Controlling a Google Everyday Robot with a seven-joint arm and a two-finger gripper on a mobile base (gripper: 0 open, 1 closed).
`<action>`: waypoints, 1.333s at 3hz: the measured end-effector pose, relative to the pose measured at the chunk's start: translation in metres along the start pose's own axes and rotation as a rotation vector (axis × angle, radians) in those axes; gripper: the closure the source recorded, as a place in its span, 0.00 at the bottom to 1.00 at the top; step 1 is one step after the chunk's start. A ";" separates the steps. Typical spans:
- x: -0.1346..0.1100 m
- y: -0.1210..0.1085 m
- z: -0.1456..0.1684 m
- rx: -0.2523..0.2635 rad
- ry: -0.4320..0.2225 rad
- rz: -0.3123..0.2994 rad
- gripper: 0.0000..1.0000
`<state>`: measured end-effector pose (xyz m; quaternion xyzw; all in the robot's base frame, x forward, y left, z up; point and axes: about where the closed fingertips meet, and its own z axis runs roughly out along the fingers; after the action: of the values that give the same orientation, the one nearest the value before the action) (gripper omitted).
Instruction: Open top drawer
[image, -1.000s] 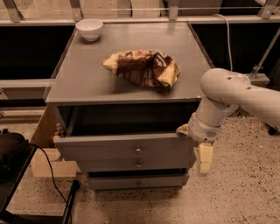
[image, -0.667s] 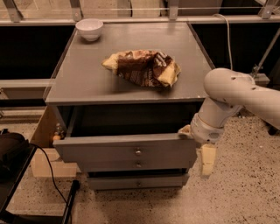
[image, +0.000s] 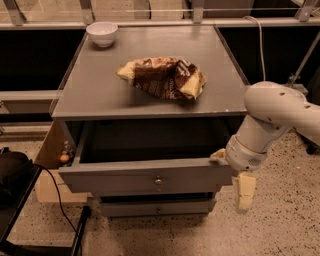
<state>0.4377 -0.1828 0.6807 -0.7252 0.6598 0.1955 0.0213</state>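
Top drawer (image: 125, 176) out toward cam, axis L-R; gripper (image: 230, 181) at R end, fingers spread.

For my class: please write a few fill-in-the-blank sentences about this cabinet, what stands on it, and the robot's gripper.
The top drawer stands ___, its dark inside showing.
The gripper is at the drawer front's ___ end.
A white ___ stands in the far left corner of the cabinet top.
Missing words: open; right; bowl.
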 end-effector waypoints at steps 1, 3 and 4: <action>-0.003 -0.009 0.001 0.032 -0.007 -0.002 0.00; 0.000 -0.023 0.000 0.223 0.019 0.058 0.00; 0.001 -0.027 -0.006 0.350 0.037 0.109 0.00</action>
<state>0.4656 -0.1820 0.6798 -0.6772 0.7222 0.0653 0.1244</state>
